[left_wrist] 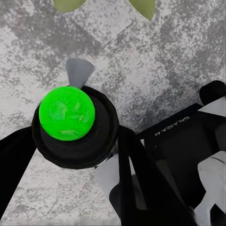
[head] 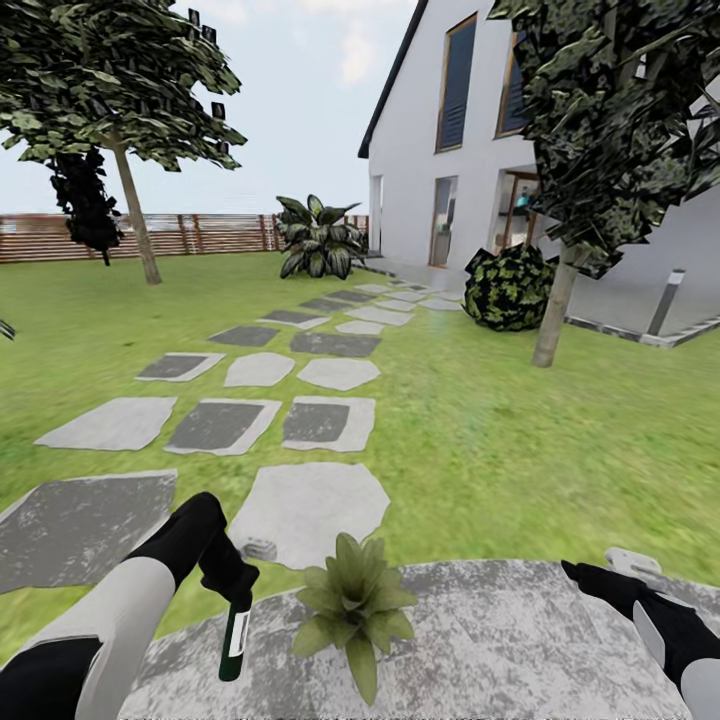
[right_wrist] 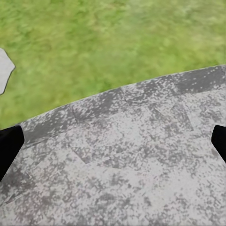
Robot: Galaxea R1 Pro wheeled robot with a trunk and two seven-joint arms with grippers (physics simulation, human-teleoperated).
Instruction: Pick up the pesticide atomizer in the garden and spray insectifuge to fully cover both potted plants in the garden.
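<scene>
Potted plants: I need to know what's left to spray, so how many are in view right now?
1. The potted plant sits on the patio, just right of the pesticide atomizer in the left gripper. A second may lie outside these views.

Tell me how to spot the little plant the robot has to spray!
Find the round, mottled grey paved patio at the bottom of the head view, where the lawn ends. Near its far edge sits a small low rosette of pointed green leaves, right beside the slim dark green spray bottle in the left claw. It is far smaller than the trees and bushes.
</scene>
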